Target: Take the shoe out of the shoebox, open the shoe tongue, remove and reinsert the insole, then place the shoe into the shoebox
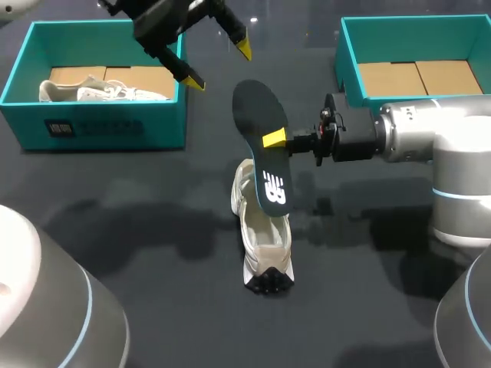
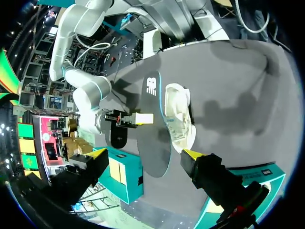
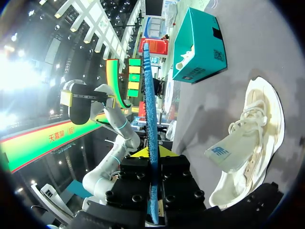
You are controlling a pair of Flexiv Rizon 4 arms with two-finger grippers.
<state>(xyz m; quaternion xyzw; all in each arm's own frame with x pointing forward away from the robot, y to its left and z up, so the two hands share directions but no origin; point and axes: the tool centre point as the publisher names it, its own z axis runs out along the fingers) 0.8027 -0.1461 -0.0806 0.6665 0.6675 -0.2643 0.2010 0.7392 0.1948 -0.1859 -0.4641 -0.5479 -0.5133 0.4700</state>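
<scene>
The right tool [image 3: 151, 153] clamped a thin insole [image 3: 148, 95] seen edge-on. Its blue rim ran straight out ahead from between the two yellow tips, which pressed it from both sides. Just beside the insole, a cream shoe [image 3: 257, 138] rested on the dark grey table [image 3: 267, 52], its tongue [image 3: 228, 151] pulled outward. Farther off on that same side of the insole stood a teal shoebox [image 3: 198, 40], a second pale shoe [image 3: 187, 59] showing above its wall. Well apart on the insole's opposite side hung the left tool [image 3: 86, 100].

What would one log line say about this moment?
step: insole out of shoe | right gripper: shut on insole, over shoe | left gripper: open, holding nothing | shoe: on table
</scene>
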